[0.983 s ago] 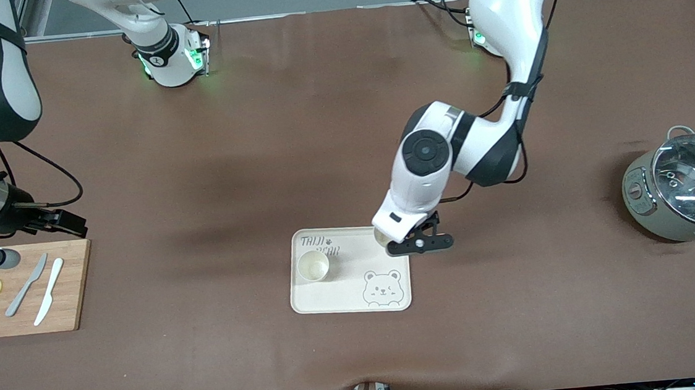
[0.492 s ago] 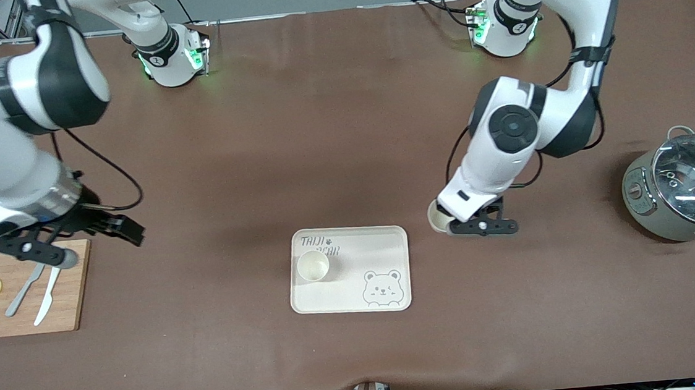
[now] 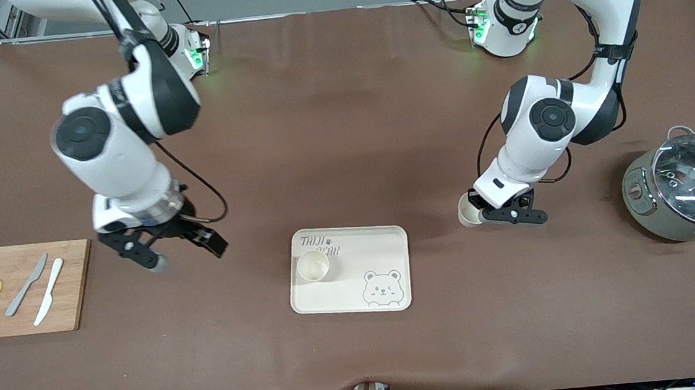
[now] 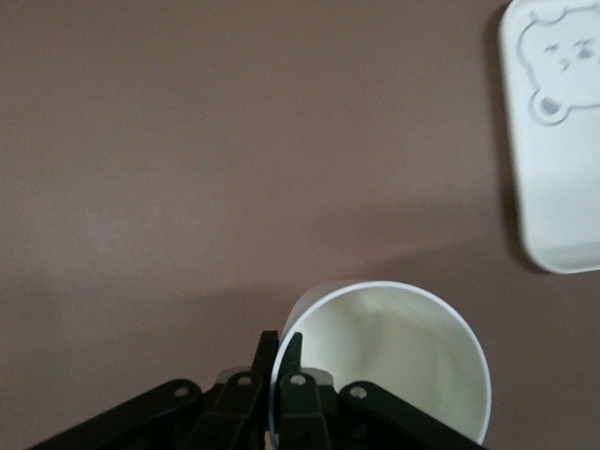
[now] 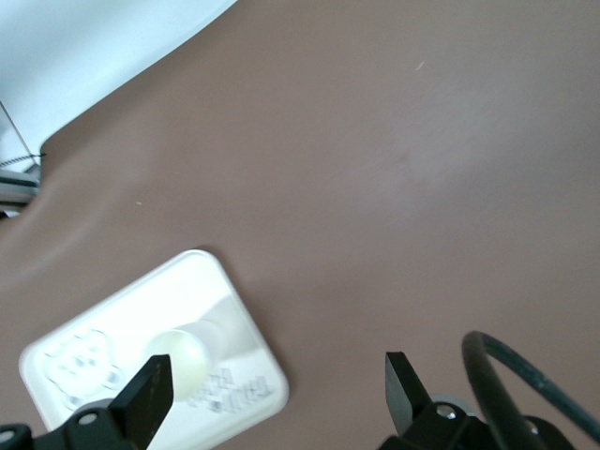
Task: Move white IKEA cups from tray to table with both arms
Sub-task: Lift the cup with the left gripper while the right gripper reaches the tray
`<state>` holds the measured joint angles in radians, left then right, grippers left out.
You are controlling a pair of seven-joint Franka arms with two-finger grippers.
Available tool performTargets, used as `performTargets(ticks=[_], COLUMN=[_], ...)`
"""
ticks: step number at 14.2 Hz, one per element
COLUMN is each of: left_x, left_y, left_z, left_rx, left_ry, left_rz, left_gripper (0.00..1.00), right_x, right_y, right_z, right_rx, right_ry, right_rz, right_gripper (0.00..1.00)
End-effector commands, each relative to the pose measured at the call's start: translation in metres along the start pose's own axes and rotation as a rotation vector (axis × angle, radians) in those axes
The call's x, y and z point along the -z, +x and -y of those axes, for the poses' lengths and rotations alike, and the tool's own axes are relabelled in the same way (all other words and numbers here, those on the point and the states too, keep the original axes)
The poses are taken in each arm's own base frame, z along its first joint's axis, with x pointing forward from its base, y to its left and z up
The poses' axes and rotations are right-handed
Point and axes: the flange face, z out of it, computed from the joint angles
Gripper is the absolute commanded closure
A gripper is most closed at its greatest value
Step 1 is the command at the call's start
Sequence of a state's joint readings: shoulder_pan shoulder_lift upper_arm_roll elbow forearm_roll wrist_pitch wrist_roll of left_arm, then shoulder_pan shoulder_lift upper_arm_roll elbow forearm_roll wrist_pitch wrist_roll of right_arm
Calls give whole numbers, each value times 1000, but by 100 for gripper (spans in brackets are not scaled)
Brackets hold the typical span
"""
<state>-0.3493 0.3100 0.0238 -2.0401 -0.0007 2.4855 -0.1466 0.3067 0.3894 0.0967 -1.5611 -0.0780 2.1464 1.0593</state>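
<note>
Halfway: left gripper point(image 3: 472, 215) pinches one white cup point(image 3: 466, 211) by its rim, over the table point(image 3: 342, 127) just off the tray's point(image 3: 388, 241) edge (not set down). Second cup point(image 3: 313, 266) sits on the tray by the lettering corner. Right gripper point(image 3: 181, 248) spread wide, empty, over the table between the tray and the cutting board point(image 3: 75, 284).

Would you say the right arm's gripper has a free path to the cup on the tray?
Probably yes: the open right gripper hangs over bare table beside the tray; nothing stands between it and the cup.
</note>
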Motion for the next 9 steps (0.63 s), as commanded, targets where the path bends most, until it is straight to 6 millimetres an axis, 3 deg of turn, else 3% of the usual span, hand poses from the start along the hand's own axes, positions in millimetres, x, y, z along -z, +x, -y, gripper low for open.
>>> performTargets(ticks=[1, 5, 9], left_x=[-2, -3, -2], left_y=[-26, -45, -65], left_z=[28, 78, 98], left_rx=[-28, -56, -63], left_ry=[-13, 0, -31], left_rz=[-3, -21, -70], left_gripper=[100, 100, 100], right_x=[-46, -121, -160], right_y=[-30, -69, -81], right_z=[31, 60, 58], right_rx=[-117, -143, -126], right_ry=[-2, -52, -93], right_rz=[-5, -40, -23], right_gripper=[0, 0, 0])
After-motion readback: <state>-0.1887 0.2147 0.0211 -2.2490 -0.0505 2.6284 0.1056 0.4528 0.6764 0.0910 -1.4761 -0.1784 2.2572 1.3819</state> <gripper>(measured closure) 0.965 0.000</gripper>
